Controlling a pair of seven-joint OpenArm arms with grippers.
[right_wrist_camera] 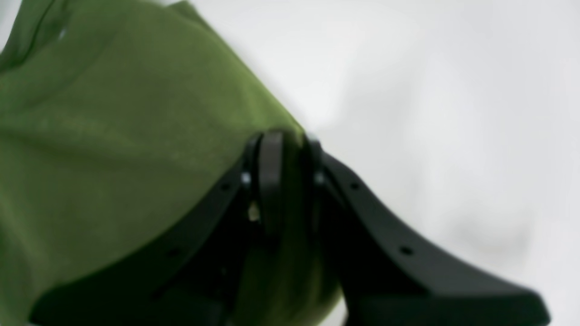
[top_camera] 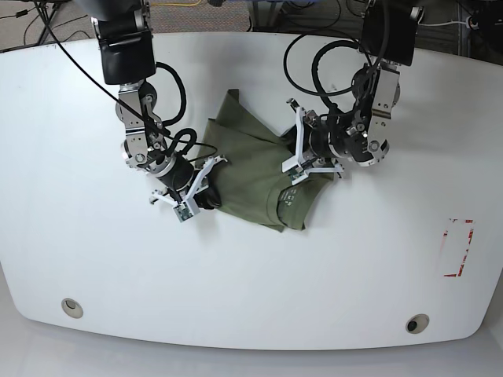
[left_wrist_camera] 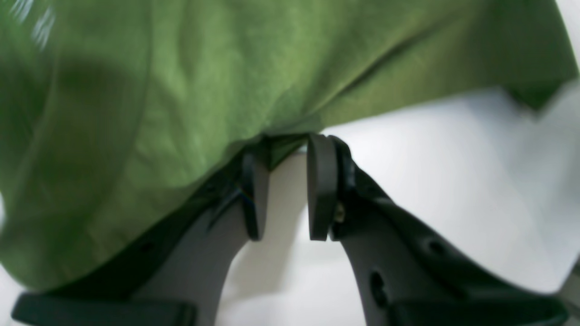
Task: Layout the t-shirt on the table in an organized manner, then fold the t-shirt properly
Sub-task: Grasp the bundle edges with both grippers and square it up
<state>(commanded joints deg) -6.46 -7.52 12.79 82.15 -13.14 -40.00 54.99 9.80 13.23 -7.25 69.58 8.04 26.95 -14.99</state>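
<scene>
the t-shirt (top_camera: 251, 173) lies in a crumpled heap near the middle of the table (top_camera: 78, 259), between the two arms, not yet spread out. the neck label shows inside the bundle in the base view, so some layers are folded over each other.

the left gripper (left_wrist_camera: 283, 149) has its jaws a little apart, and only a small edge of the green cloth sits between the tips; the picture does not show clearly if it is pinched, so one cannot tell. the right gripper (right_wrist_camera: 285, 140) is closed on a fold of the t-shirt, with cloth visible between and below the jaws.

the cloth looks soft, light and wrinkly. it will probably drape and sag when lifted, and a thin pinch can slip out easily. it is not fragile. for spreading it, a good hold seems to be at the hem corners or the shoulder seams, where the fabric is doubled and thicker, with the two holds well apart.
</scene>
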